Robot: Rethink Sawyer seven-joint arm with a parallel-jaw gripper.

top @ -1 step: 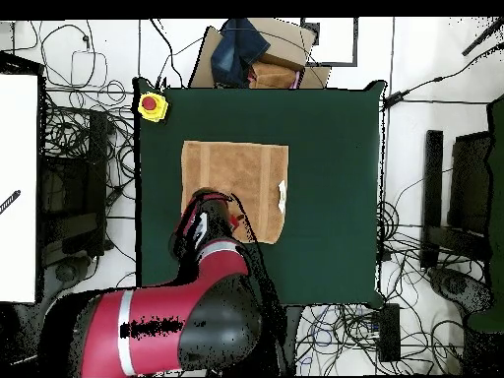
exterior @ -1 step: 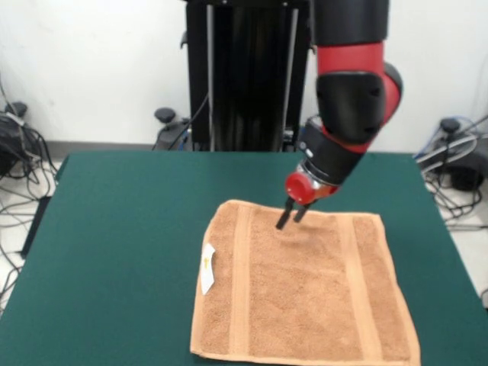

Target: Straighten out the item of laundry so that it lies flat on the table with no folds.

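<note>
Nearest the onlooker lies the front hem of the towel (exterior @ -1 step: 305,293), well in front of and below the claw (exterior @ -1 step: 292,217); this edge lies well short of the table's (exterior @ -1 step: 114,229) near border. From there the cloth spreads flat on the green top back to its rear edge, which lies just behind the claw tips. Two flat woven bands run front to back, one on each side of the claw, and a white tag (exterior @ -1 step: 207,268) sticks out from the side edge well to the claw's side. No fold or turned-over corner shows in the front view; the overhead view shows the towel (top @ -1 step: 234,177) as one roughly square sheet, its rear portion hidden under the arm. The claw points down at the towel's rear part, its two dark fingers (exterior @ -1 step: 283,219) close together with only a narrow gap, holding nothing that can be seen; whether the tips touch the pile cannot be told. Terry cloth of this kind is judged light, soft and limp, non-slippery on felt and not fragile; it drapes when lifted. A corner or hem gives the best hold, pinched and drawn outward. No containers stand on the table. Judged from these views, the task is nearly or fully complete.
</note>
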